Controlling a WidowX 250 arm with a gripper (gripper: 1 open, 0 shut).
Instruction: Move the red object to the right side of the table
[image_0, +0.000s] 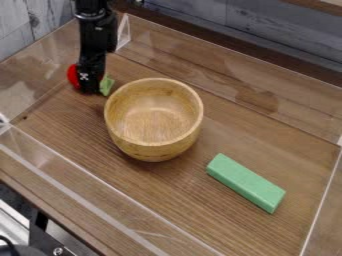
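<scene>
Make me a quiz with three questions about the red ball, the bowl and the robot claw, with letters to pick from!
1. Where is the red ball?
A. inside the wooden bowl
B. on the table, left of the wooden bowl
C. on the green block

2. How many green blocks lie on the table?
A. one
B. two
C. three

3. What is the claw doing?
A. gripping the bowl's rim
B. lifting the green block
C. open, down at the red ball

Answers:
1 B, the ball sits left of the wooden bowl, which is empty.
2 A, one green block lies near the front right.
3 C, the claw hangs open right at the ball.
</scene>
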